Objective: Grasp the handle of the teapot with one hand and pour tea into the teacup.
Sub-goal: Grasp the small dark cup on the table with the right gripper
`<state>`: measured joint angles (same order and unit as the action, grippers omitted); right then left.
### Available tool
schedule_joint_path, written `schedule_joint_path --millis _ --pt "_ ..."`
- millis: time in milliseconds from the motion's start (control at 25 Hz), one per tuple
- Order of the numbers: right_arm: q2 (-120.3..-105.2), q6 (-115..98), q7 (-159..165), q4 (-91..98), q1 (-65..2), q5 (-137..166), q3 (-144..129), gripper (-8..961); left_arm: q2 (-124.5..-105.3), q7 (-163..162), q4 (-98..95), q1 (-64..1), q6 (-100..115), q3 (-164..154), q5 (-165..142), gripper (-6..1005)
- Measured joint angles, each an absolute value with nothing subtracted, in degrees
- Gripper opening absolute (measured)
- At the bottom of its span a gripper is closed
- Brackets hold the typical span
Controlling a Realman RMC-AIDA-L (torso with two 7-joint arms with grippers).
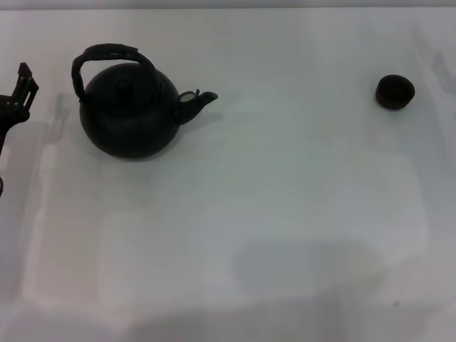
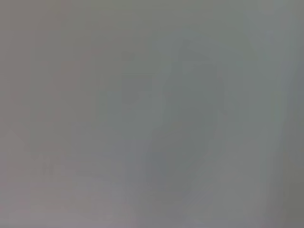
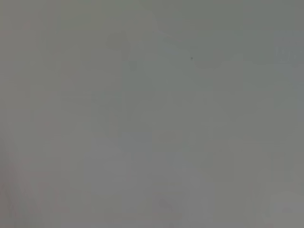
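The teapot [image 1: 130,107] stands upright at the table's [image 1: 285,214] left, spout toward the teacup [image 1: 395,92] well apart at right; the left gripper [image 1: 18,96] sits at the left edge, fingers open.

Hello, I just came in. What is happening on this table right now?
Nothing is being handled yet. The teapot stands upright on the white table, on the robot's left side, with its spout towards the teacup, which sits well apart on the right. The left gripper is at the left edge, beside the teapot but not touching it. The right gripper is not in view. No pouring has started.
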<state>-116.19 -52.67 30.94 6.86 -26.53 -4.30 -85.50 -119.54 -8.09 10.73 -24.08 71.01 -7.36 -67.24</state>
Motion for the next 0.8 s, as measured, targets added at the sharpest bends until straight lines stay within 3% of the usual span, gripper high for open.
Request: schedule_joint_path --millis 680,800 --pt "-116.12 -52.29 32.63 7.32 -26.42 -4.33 -89.84 840 -119.51 -8.08 11.14 -24.33 71.01 -7.39 -67.21 814" --pt "-115.26 -50.81 36.7 10.73 -26.66 -4.25 -94.9 840 -119.46 -8.09 11.28 -24.17 71.01 -7.39 -67.15 815"
